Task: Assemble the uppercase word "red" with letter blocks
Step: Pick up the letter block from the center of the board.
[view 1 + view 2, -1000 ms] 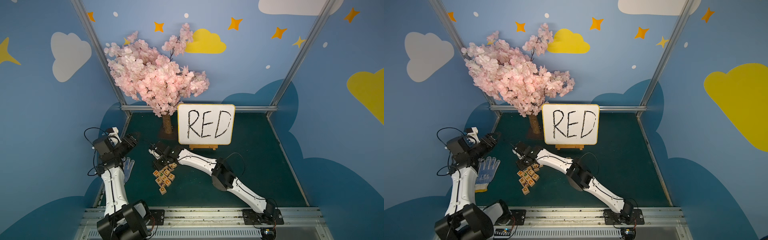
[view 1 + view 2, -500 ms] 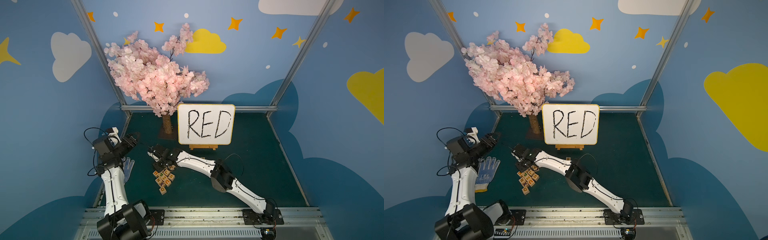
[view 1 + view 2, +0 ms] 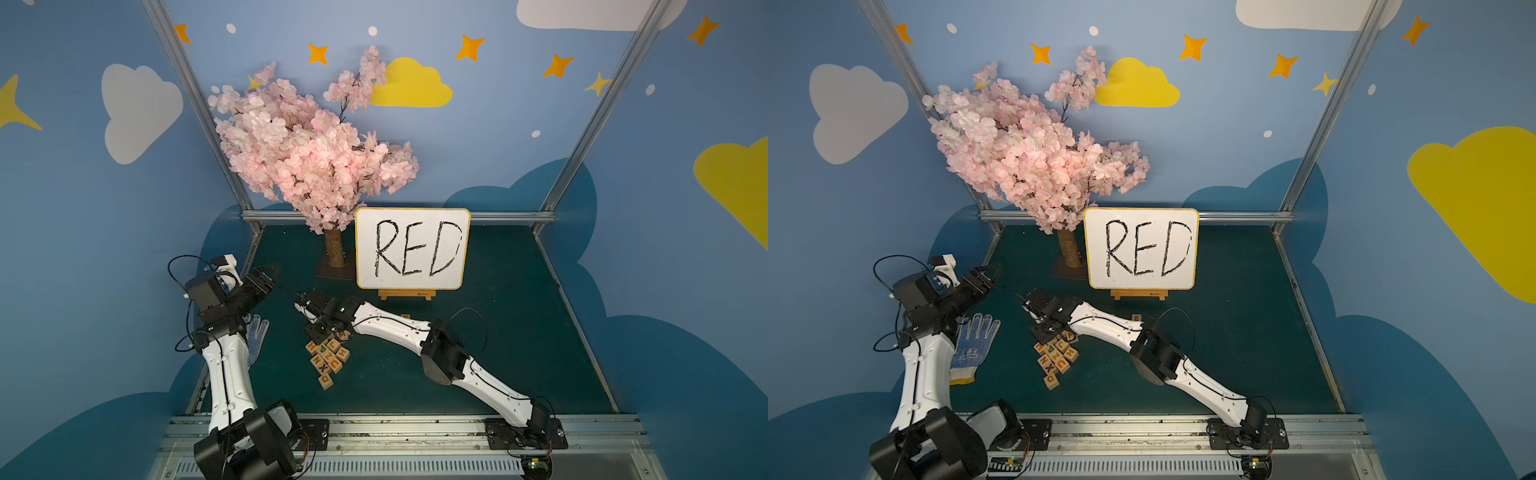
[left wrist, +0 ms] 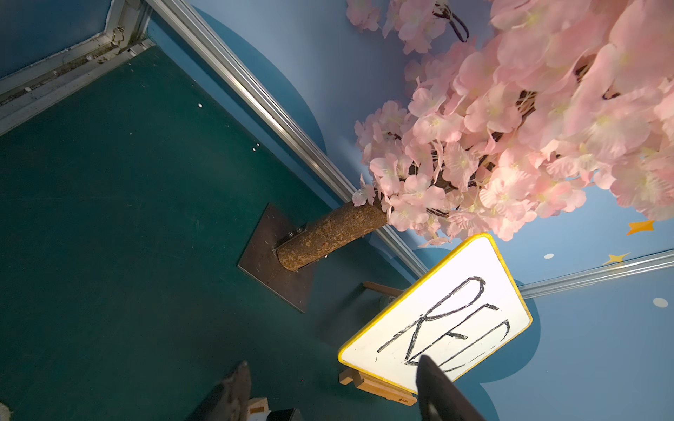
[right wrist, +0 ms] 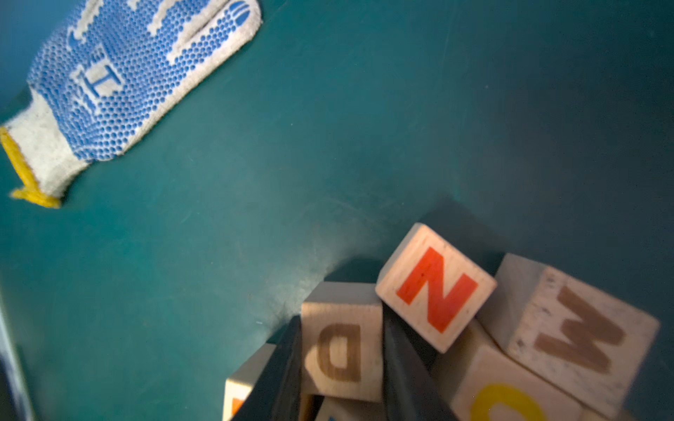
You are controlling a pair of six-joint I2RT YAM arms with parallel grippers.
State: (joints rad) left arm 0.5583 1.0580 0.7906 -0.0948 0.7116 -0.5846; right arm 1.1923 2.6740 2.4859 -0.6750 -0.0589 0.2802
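Grasp step: right gripper [image 5: 339,326] clamped on the D block [image 5: 341,359] in the pile [image 3: 326,357], left gripper [image 3: 270,274] open, empty; next, probably lift it straight clear of neighbours

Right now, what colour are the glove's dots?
Blue, on the white glove, clearest in the right wrist view.
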